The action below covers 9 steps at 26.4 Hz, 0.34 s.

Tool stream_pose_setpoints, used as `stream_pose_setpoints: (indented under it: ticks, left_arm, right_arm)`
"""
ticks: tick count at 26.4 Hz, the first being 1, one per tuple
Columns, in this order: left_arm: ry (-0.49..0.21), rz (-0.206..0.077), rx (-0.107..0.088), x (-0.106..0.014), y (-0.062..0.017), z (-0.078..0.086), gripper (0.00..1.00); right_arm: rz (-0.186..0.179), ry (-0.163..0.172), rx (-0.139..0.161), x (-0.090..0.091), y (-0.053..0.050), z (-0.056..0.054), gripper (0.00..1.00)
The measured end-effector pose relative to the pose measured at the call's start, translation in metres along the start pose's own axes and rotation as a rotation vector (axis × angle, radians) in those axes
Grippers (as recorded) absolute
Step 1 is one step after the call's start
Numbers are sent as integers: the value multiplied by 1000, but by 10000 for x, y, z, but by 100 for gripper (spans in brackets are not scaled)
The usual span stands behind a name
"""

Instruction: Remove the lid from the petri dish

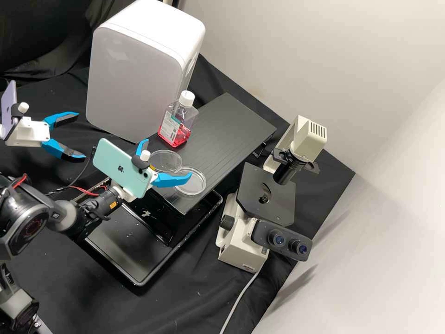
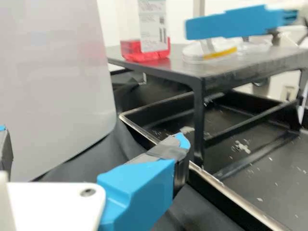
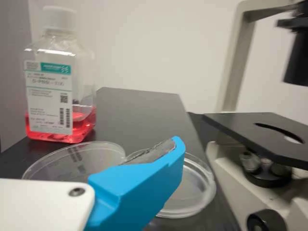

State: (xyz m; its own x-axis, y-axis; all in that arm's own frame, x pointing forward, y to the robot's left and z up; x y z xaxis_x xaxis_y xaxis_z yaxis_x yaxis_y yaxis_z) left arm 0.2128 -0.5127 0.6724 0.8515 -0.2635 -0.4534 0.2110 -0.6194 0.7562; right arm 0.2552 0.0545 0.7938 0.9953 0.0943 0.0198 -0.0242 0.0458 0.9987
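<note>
The clear lid (image 1: 165, 160) sits between the two blue fingers of my right gripper (image 1: 167, 158), which is shut on it across its width, just over the raised black platform (image 1: 232, 130). The open petri dish (image 1: 191, 182) lies on the platform right beside it, on the far side of one finger. In the right wrist view the lid (image 3: 72, 161) meets the pad of the blue finger (image 3: 144, 178), and the dish (image 3: 192, 187) lies beyond. My left gripper (image 1: 79, 135) hangs open and empty to the left, apart from the platform.
A flask of red liquid (image 1: 175, 121) stands at the back of the platform, in front of a white box-shaped device (image 1: 143, 65). A microscope (image 1: 273, 204) stands to the right. A black tray (image 1: 134, 250) lies under the platform.
</note>
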Motion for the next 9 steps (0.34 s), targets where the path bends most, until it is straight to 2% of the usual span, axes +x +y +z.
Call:
stream_pose_setpoints:
  ticks: [2,3,5,9]
  left_arm:
    - [4,4,-2,-2,10,-2,100]
    - [3,7,-3,-4,17,-1,100]
    - [3,7,-3,-4,16,-1,100]
    - [3,7,-3,-4,16,-1,100]
  right_arm:
    - [28,-6,-7,-58,14,-12,100]
    - [54,-16,-6,-103,25,-20,100]
    - [74,-30,2,-157,41,-22,100]
    - [88,-38,13,-253,76,2,100]
